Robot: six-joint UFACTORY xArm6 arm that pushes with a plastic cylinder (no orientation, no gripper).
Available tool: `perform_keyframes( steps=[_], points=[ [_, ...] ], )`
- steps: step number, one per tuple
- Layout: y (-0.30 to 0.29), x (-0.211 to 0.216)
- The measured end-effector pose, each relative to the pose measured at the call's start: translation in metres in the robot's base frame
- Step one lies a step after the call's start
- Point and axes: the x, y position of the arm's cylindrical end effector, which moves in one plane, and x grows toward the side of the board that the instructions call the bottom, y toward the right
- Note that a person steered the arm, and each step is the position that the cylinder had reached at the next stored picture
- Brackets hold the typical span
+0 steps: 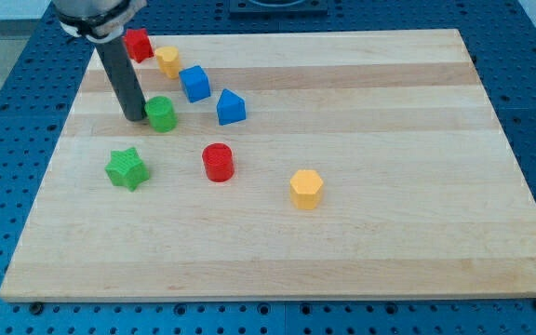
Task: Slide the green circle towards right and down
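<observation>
Push step in hand: my tip touches the green circle on its left side. There is no claw; the arm ends in a bare rod. The next move, by my judgement, calls for the tip to sit up-left of the circle, then drive it toward the red cylinder, which lies right and below.

Count: green two, including a star; red two; blue two; yellow two.

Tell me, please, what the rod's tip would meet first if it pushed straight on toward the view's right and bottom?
My tip sits against the green circle's left side, so it meets that first. Farther along, the red cylinder probably lies near the line.
</observation>
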Motion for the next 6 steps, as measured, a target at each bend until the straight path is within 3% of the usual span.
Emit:
perform_keyframes(
  steps=[1,3,6],
  points=[
    [0.010,0.009],
    [-0.012,-0.026],
    [0.026,0.013]
  ],
)
